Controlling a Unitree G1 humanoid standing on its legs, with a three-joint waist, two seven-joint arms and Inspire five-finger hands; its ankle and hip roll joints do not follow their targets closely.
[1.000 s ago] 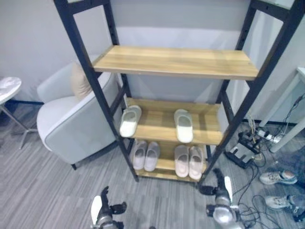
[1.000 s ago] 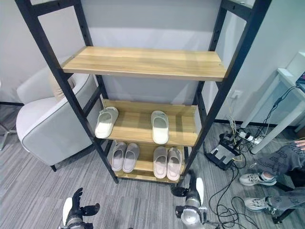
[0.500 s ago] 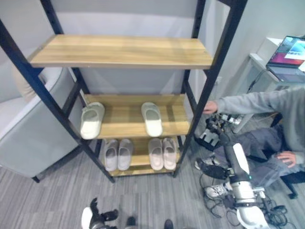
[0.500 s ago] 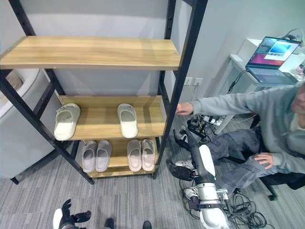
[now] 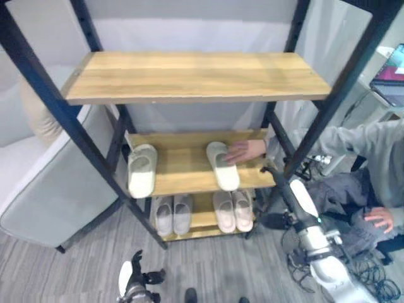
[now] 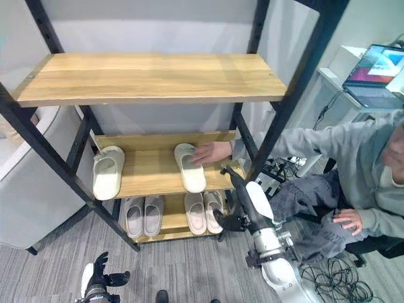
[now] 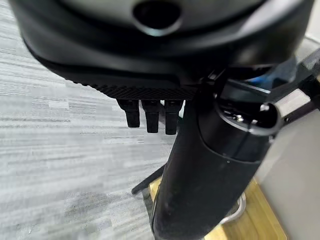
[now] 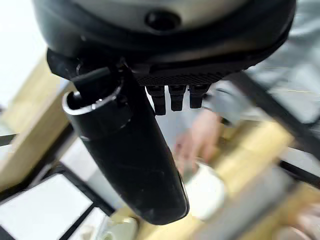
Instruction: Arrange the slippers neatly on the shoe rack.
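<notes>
Shoe rack (image 5: 189, 76): a black frame with wooden shelves, standing ahead of both hands; its top shelf is bare.
Middle shelf: two pale slippers lie well apart, the left slipper (image 5: 141, 170) near the rack's left post, the right slipper (image 5: 222, 165) towards the other end.
Bottom shelf: two pairs of slippers (image 5: 203, 212) sit side by side, toes inward, looking already tidy.
Person's hand (image 6: 211, 151): a seated person in a grey sleeve reaches in from the right and rests it on the right slipper, just above and beyond the robot's right hand.
Right hand (image 6: 232, 197): raised beside the rack's right front post, level with the gap between the lower shelves; it holds nothing, and the fingers look loosely extended, though the wrist view is blurred, so this is a cautious reading.
Left hand (image 5: 140, 276): low over the grey floor, well below and in front of the rack, empty, fingers spread and relaxed.
Step in hand: probably the reach towards the middle shelf, to bring the two separated slippers together as a pair.
Next move: the right hand needs to travel up and forward past the post to the right slipper, but the person's hand occupies that spot, so waiting for it to clear seems wise.
</notes>
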